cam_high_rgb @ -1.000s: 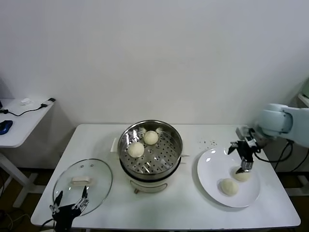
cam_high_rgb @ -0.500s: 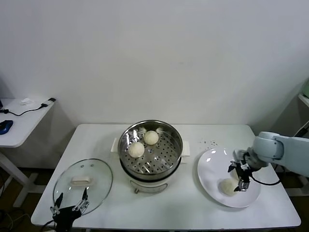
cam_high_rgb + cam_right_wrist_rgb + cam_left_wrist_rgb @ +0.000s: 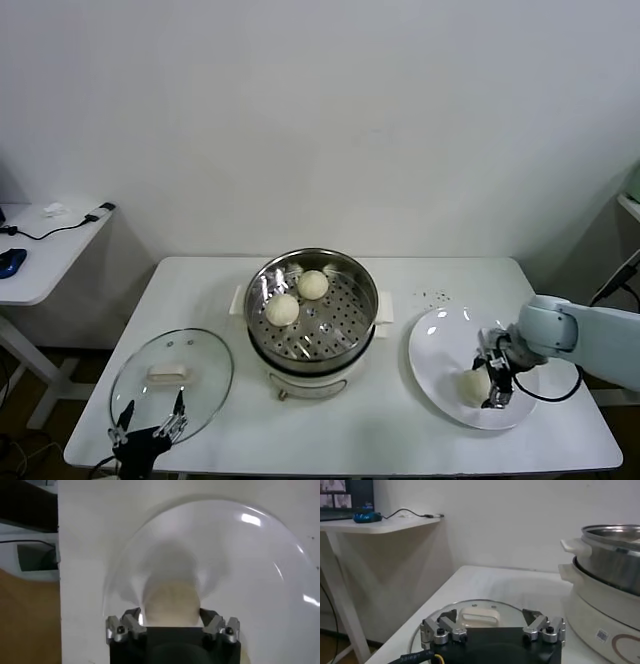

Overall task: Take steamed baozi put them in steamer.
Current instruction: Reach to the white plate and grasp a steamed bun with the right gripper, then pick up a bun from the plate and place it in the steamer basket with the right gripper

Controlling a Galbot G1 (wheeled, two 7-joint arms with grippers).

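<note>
From the head view I cannot tell whether the right gripper [image 3: 496, 385] grips the baozi [image 3: 474, 386] on the plate [image 3: 440, 345]; arm and fingers cover part of the bun. In the right wrist view that baozi [image 3: 170, 605] is blurred and its near side hidden behind the gripper body. The left gripper [image 3: 146, 432] is cut off by the head view's bottom edge. The steamer [image 3: 610, 575] runs off the left wrist view's edge.
</note>
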